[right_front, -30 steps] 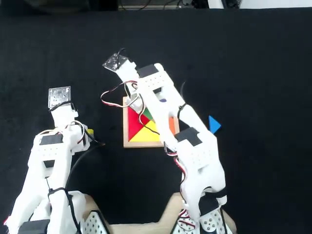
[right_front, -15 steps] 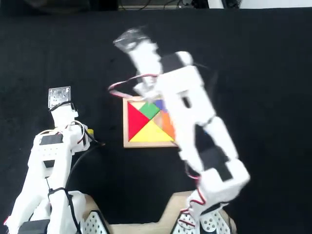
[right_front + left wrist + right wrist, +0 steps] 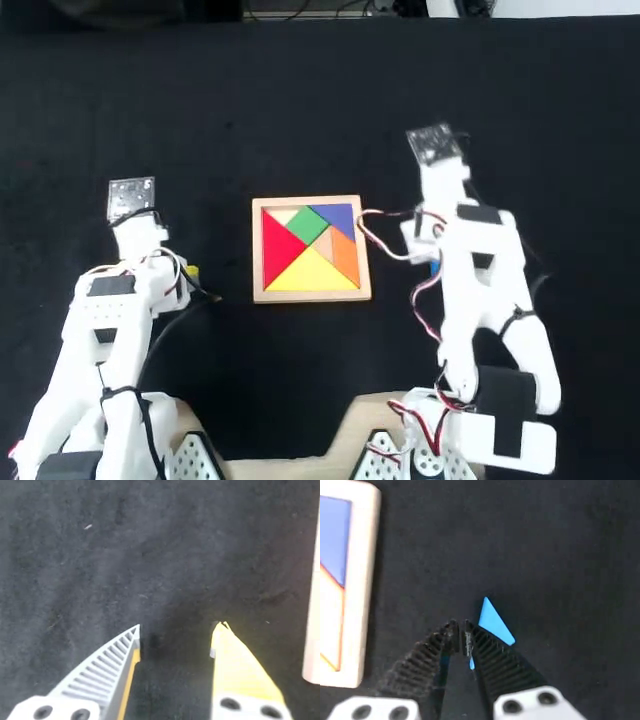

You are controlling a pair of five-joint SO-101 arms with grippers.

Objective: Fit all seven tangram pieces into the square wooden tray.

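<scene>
- The right tool (image 3: 460, 626) hangs low over the surface (image 3: 545, 540). Its jaws are narrowed to a sliver and grip nothing.
- The blue triangle (image 3: 495, 622) lies flat just beside that tool's tips, partly under one finger. It is the one piece outside the tray, so I judge the tool is lined up to pick it.
- The tray (image 3: 310, 295) lies off to the side of the right tool, apart from it, between the two tools.
- The left tool (image 3: 179, 630) is spread wide with nothing in it, beyond the tray from the right tool. It is probably parked to stay out of the way.
- Counted: two tools, one tray, one loose piece.
- Five coloured pieces sit in the tray: red triangle (image 3: 275, 250), yellow triangle (image 3: 312, 272), green square (image 3: 308, 227), dark blue piece (image 3: 335, 215), orange piece (image 3: 346, 255).
- A pale patch (image 3: 283, 214) in one tray corner may be a piece or the open slot. I cannot tell which.
</scene>
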